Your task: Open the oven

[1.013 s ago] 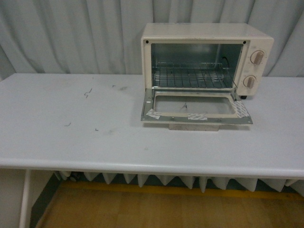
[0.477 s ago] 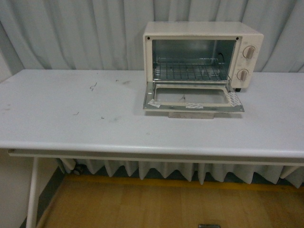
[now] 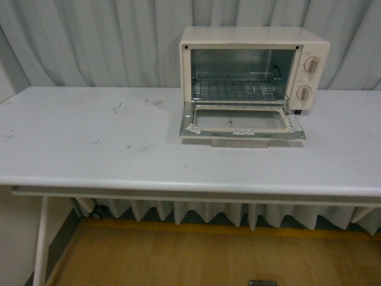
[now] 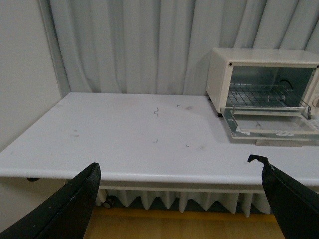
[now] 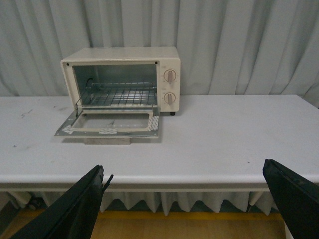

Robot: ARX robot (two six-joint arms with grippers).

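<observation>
Nothing shifting since half-second ago. We are seeing oven [image 3: 253, 65] door [image 3: 241, 123] fully lowered; task done. Both grippers [image 4: 179, 199] [image 5: 187, 199] spread wide, empty, well short of oven.

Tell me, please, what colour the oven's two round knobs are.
The knobs are pale beige, slightly pinker than the cream-white oven; the right wrist view shows them best.

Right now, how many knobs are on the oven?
2. Both sit on the oven's right front panel, beside the open door: upper knob, lower knob directly below it.
</observation>
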